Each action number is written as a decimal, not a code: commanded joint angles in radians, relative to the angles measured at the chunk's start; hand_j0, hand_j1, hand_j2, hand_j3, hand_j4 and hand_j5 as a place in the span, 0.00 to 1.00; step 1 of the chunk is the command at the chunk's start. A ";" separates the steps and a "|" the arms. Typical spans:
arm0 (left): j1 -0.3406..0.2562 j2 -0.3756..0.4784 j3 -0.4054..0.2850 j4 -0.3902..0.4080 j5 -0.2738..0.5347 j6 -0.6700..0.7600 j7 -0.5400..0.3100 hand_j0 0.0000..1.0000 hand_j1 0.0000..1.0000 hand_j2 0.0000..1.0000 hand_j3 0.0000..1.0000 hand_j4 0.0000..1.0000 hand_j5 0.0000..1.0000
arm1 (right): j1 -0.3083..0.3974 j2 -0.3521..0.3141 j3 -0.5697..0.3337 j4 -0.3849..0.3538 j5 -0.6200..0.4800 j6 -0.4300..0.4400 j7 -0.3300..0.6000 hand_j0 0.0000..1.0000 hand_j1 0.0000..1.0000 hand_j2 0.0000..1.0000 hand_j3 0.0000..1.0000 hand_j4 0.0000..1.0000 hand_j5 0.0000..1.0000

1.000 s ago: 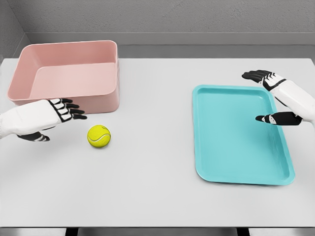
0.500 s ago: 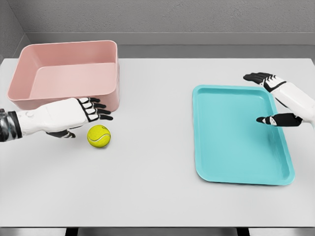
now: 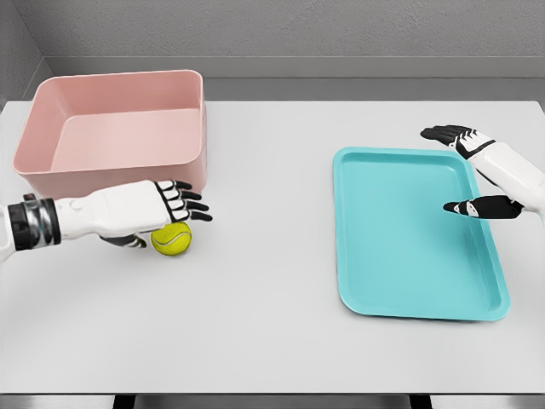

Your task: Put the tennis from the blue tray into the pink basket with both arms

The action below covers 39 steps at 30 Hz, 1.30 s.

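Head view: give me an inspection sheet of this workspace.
Surface: white table, flat and bare at the front.
Job's things: ball on the table in front of the basket, outside the tray; basket and tray both hold nothing.
Clutter: nothing seen.
Hands: left hand over the ball, fingers extended, not closed on it; right hand open over the tray's right edge.
Cables: nothing seen.
Surroundings: grey wall behind the table.

left hand (image 3: 145,211) moved right | now over the tennis ball (image 3: 172,239) (partly hiding it) | fingers (image 3: 189,204) spread past the ball
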<state>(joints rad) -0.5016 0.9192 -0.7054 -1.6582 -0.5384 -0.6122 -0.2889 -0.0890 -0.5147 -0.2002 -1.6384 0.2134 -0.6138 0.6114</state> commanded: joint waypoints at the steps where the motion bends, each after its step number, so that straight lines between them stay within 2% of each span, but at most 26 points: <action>1: 0.000 -0.002 -0.016 0.011 0.003 0.001 0.000 1.00 1.00 1.00 1.00 1.00 1.00 | 0.000 -0.001 -0.001 0.000 -0.008 0.003 -0.001 1.00 1.00 1.00 1.00 1.00 1.00; 11: -0.008 -0.005 -0.045 0.066 0.003 0.001 -0.001 1.00 1.00 1.00 1.00 1.00 1.00 | -0.002 -0.001 -0.001 0.000 -0.006 0.003 -0.001 1.00 1.00 1.00 1.00 1.00 1.00; 16: -0.031 -0.033 -0.066 0.090 0.002 0.001 -0.001 1.00 1.00 1.00 1.00 1.00 1.00 | -0.002 -0.001 -0.001 0.000 -0.006 0.003 -0.001 1.00 1.00 1.00 1.00 1.00 1.00; 21: -0.035 -0.045 -0.068 0.094 -0.011 0.001 -0.003 1.00 1.00 1.00 1.00 1.00 1.00 | -0.002 -0.001 -0.002 0.029 -0.008 0.003 -0.001 1.00 1.00 1.00 1.00 1.00 1.00; 34: -0.035 -0.056 -0.082 0.109 -0.020 0.001 -0.003 1.00 1.00 1.00 1.00 1.00 1.00 | 0.002 -0.001 -0.004 0.022 -0.012 0.003 -0.001 1.00 1.00 1.00 1.00 1.00 1.00; 35: -0.035 -0.056 -0.082 0.109 -0.018 0.001 -0.016 0.95 0.95 0.95 0.95 0.95 0.95 | 0.002 -0.001 -0.004 0.022 -0.012 0.003 -0.001 1.00 1.00 1.00 1.00 1.00 1.00; 37: -0.037 -0.056 -0.082 0.107 -0.017 0.001 -0.030 0.75 0.75 0.75 0.75 0.75 0.75 | 0.002 -0.001 -0.004 0.022 -0.012 0.003 -0.001 1.00 1.00 1.00 1.00 1.00 1.00; 39: -0.038 -0.056 -0.082 0.107 -0.015 0.001 -0.049 0.66 0.66 0.66 0.66 0.66 0.66 | 0.002 -0.001 -0.004 0.023 -0.012 0.003 -0.001 1.00 1.00 1.00 1.00 1.00 1.00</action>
<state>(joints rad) -0.5415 0.8629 -0.7875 -1.5505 -0.5603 -0.6122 -0.3222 -0.0874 -0.5149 -0.2038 -1.6158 0.2090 -0.6137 0.6114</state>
